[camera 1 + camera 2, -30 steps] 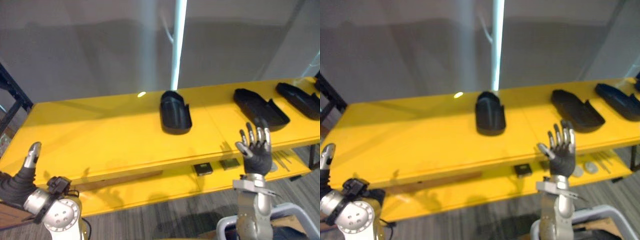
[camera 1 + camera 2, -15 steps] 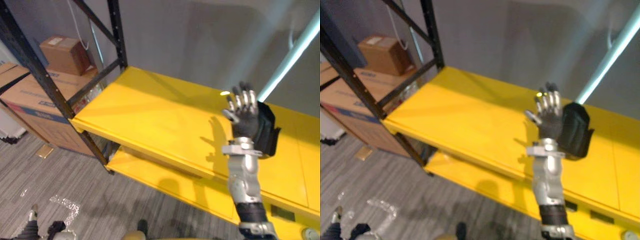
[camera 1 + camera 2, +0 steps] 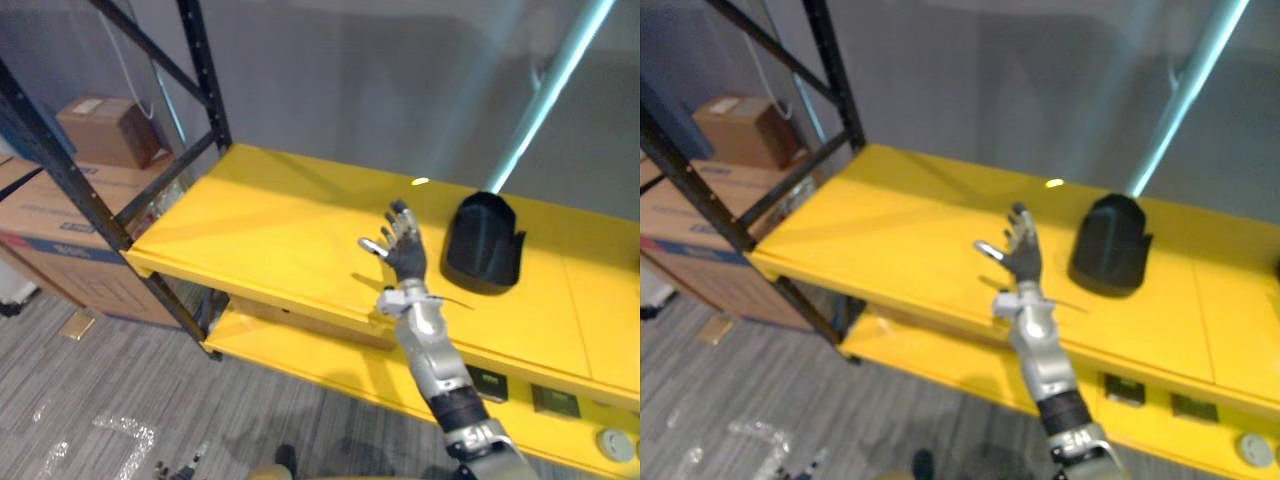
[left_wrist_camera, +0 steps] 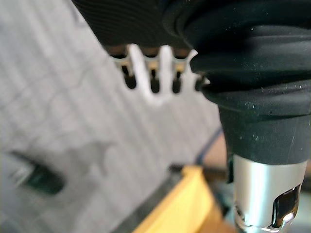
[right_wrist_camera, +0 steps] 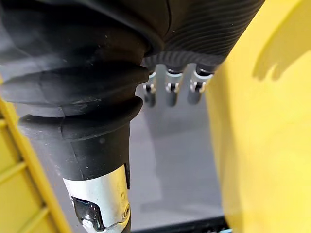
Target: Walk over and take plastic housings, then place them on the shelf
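Observation:
One black plastic housing (image 3: 483, 243) stands on the yellow shelf board (image 3: 280, 230), right of the middle. My right hand (image 3: 403, 252) is raised over the board just left of the housing, a short gap apart from it. It is open, with straight fingers (image 5: 167, 88) pointing up and nothing in it. My left hand (image 4: 151, 80) hangs low over the grey floor, open and holding nothing.
A black rack upright (image 3: 203, 75) with diagonal braces stands at the shelf's left end. Cardboard boxes (image 3: 98, 130) sit behind and beside it. A pale blue pole (image 3: 548, 85) rises behind the housing. Small parts (image 3: 489, 383) lie on the lower yellow board (image 3: 300, 350).
The camera has swung left and down. My right hand has dropped from in front of the housing to its left. My left hand has sunk towards the floor.

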### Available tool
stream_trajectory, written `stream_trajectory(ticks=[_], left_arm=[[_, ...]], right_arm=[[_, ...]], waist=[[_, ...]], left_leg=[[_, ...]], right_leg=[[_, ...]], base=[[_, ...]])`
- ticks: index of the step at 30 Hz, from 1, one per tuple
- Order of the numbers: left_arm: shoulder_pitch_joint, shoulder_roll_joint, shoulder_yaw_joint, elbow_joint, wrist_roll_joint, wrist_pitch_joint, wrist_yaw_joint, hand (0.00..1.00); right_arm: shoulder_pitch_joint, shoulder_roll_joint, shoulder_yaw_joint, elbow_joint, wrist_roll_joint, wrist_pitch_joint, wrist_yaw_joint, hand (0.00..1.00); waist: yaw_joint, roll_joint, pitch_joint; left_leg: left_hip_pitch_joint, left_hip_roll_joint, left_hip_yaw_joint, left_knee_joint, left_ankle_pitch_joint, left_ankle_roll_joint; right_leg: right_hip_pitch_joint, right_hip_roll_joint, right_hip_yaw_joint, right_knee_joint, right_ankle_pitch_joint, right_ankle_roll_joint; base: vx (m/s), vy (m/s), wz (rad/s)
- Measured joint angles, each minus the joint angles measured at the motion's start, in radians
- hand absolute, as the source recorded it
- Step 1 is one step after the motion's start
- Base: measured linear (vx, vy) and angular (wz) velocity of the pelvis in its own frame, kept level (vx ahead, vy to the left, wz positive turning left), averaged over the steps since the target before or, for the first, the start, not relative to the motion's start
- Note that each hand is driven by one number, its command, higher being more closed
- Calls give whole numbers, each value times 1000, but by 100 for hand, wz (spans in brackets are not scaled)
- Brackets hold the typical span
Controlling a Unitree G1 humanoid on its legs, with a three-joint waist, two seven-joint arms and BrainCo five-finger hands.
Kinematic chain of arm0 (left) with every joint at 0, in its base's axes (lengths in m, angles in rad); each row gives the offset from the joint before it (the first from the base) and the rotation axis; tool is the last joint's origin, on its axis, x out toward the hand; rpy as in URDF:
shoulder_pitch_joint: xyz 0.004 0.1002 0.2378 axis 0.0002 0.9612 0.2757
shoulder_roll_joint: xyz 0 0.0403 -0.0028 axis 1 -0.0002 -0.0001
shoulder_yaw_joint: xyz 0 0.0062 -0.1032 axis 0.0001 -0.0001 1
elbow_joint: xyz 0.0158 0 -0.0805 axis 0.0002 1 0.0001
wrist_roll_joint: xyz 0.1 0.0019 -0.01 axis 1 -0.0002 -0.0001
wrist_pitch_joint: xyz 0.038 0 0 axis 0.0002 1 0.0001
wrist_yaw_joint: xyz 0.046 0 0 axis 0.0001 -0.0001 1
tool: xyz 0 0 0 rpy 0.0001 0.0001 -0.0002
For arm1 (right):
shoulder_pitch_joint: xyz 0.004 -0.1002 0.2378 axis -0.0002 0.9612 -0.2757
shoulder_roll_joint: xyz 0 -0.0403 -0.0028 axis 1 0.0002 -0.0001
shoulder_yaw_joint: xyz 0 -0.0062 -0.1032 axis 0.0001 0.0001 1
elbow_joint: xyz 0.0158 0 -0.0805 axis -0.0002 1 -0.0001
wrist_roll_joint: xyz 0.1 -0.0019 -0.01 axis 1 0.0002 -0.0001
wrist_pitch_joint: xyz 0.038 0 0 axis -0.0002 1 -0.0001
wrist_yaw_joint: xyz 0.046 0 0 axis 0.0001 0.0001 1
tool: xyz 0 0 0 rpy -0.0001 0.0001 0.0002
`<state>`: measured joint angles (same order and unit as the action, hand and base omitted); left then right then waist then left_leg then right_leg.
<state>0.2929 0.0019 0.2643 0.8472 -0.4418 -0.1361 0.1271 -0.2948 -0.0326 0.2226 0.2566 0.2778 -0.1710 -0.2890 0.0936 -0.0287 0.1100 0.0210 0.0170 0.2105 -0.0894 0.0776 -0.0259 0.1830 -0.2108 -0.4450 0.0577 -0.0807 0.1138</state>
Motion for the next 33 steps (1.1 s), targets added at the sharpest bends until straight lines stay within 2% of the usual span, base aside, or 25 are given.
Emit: stream_trajectory(ticks=[1,3,5,8,12,16,21,26,33], left_arm=[[1,0,-11,8,-21,7,-29,0],[4,18,-41,21,-71,8,-113,0],[3,32,-67,21,-72,8,-149,0],[-1,41,-109,19,-100,7,-189,0],[-1,73,-170,17,-108,8,-220,0],[-2,71,-180,11,-108,8,-225,0],[-1,69,-207,3,-107,15,-233,0],[2,68,-210,11,-107,43,-260,0],[3,68,-217,20,-107,46,-267,0]], right_arm=[[6,5,3,4,-22,13,-22,0],[16,33,4,62,-68,48,-111,0],[16,39,2,85,-100,50,-148,0],[16,39,-5,88,-130,49,-152,0],[-1,39,-7,108,-155,42,-151,0],[-31,40,-30,142,-155,44,-153,0],[-67,38,-77,171,-156,44,-177,0],[-84,23,-124,190,-175,42,-196,0],[-107,6,-191,191,-175,43,-237,0]], waist=[[0,0,0],[-1,-1,4],[-1,4,13],[-11,19,31],[-24,24,38],[-26,31,46],[-32,57,61],[-37,79,73],[-40,80,73]], left_leg=[[2,1,2,0,0,0],[5,3,9,0,0,-1],[5,1,11,0,0,-1],[-2,-11,11,0,0,-2],[3,-20,4,0,6,1],[18,-20,-1,-1,6,1],[19,-16,-9,-1,13,-9],[30,-13,-12,-1,13,-10],[31,-14,-14,-1,14,-10]], right_leg=[[1,0,1,0,-3,-4],[2,1,4,0,-9,-3],[1,-1,4,0,-9,-3],[-7,-13,4,2,-11,3],[-5,-20,3,5,-8,9],[14,-18,1,4,-10,6],[21,-16,-14,5,-22,17],[29,-16,-21,14,-36,28],[31,-16,-21,17,-36,31]], base=[[-9,-6,-10],[9,-2,-5],[0,0,0],[32,26,3],[92,23,7],[29,-11,4],[-35,-25,3],[-18,-9,0],[35,-2,1]])
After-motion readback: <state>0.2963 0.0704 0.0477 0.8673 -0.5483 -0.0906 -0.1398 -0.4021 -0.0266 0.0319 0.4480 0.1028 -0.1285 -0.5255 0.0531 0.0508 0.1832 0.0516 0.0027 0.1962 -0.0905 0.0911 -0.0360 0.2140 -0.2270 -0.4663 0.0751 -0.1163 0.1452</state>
